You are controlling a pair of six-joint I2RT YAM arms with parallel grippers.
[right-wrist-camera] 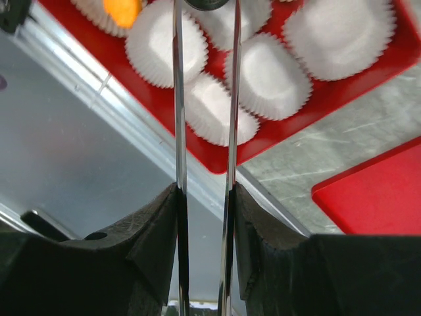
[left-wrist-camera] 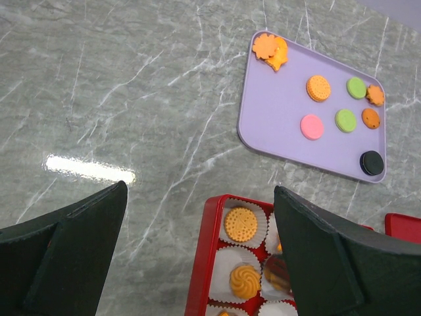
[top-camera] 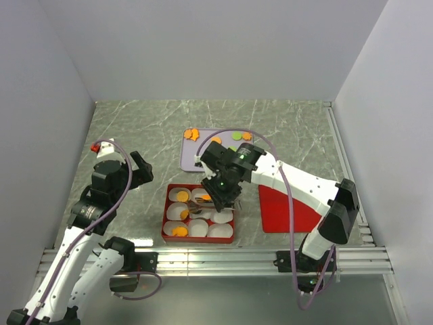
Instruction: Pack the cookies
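Observation:
Several cookies lie on a lilac tray (top-camera: 191,159): an orange flower shape (left-wrist-camera: 266,45), an orange disc (left-wrist-camera: 318,87), green discs (left-wrist-camera: 356,87), a pink disc (left-wrist-camera: 312,126) and a black disc (left-wrist-camera: 371,162). A red box (top-camera: 168,223) holds white paper cups, some with orange cookies (left-wrist-camera: 241,224). My right gripper (right-wrist-camera: 205,191) is shut on metal tongs (right-wrist-camera: 177,99) above the box (right-wrist-camera: 263,141). The tong tips pinch a dark cookie (right-wrist-camera: 207,3) at the frame's top edge. My left gripper (left-wrist-camera: 199,191) is open and empty over the table left of the box.
A flat red lid (top-camera: 281,206) lies right of the box and shows in the right wrist view (right-wrist-camera: 375,191). A metal rail (top-camera: 216,257) runs along the near table edge. White walls enclose the grey marble table on the left, back and right.

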